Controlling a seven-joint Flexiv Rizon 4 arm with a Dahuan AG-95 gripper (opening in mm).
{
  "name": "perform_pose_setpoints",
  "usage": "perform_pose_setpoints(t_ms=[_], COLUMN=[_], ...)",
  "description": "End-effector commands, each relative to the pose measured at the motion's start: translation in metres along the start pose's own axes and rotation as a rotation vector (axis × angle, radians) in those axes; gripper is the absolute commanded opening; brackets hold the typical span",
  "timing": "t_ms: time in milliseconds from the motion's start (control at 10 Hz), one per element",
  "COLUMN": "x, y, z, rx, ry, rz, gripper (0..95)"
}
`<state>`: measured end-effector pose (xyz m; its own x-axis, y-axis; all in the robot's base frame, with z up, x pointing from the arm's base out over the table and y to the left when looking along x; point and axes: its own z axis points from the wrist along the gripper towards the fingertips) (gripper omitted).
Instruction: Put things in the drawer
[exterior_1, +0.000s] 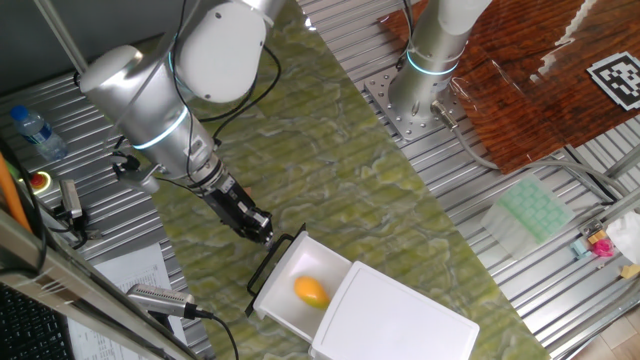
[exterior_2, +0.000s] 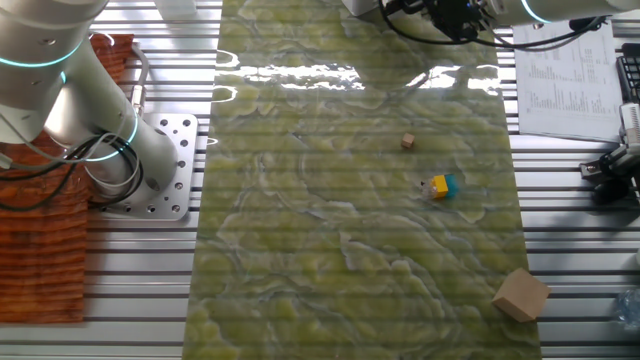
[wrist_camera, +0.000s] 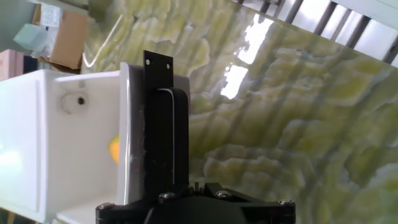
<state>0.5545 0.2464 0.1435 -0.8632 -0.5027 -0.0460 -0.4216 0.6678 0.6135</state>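
One fixed view shows the smooth yellow-orange lemon-shaped toy fruit (exterior_1: 312, 291) lying inside the shallow white rectangular drawer (exterior_1: 283, 300), pulled out of its white box-like cabinet (exterior_1: 400, 320). The black two-finger gripper (exterior_1: 262, 232) sits at the thin black wire handle (exterior_1: 272, 258), closed just in front of it, probably to slide the drawer.

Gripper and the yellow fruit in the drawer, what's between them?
In one fixed view, the drawer's black wire handle and front wall separate the gripper from the fruit.

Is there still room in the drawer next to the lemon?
Yes. The lemon lies mid-drawer; bare white floor shows between it and the handle, where the gripper crowds. Open mat stretches beyond the drawer.
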Motion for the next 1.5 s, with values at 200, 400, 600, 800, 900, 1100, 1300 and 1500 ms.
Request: perform_pose_setpoints(t_ms=[200, 400, 600, 800, 900, 1100, 1300, 1500], x=[-0.001, -0.003, -0.004, -0.004, -0.004, -0.004, -0.004, -0.003], y=[-0.005, -0.019, -0.036, -0.036, -0.037, -0.038, -0.036, -0.034], z=[-0.001, -0.003, 0.006, 0.012, 0.016, 0.019, 0.023, 0.026], rx=[0.019, 0.016, -0.016, -0.038, -0.067, -0.109, -0.133, -0.145], ry=[0.004, 0.003, -0.01, -0.001, -0.009, -0.023, -0.035, -0.041], rz=[0.013, -0.002, -0.024, -0.017, -0.021, -0.038, -0.045, -0.055], gripper=[0.0, 0.0, 0.0, 0.0, 0.0, 0.0, 0.0, 0.0])
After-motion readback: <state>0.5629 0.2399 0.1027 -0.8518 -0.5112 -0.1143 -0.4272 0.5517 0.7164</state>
